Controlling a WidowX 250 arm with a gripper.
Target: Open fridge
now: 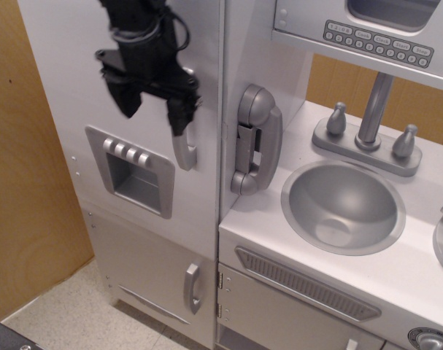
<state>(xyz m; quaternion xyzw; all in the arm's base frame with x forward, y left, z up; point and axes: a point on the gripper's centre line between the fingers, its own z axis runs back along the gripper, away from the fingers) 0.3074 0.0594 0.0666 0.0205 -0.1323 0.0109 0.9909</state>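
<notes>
A: We are looking at the fridge, the tall silver-grey door filling the left of the view, closed flush. Where is the tool standing?

B: The gripper is hanging before the upper door with its jaws spread apart and nothing between them; one finger is overlapping the top of the handle.

A: Why that pose?

B: We are judging that it is lining up to catch the handle (the door's only pull point), above the dispenser panel.

A: What are we missing?

B: The handle's upper half is hiding behind the finger, so contact is unclear; the arm is running off the top edge.
</notes>
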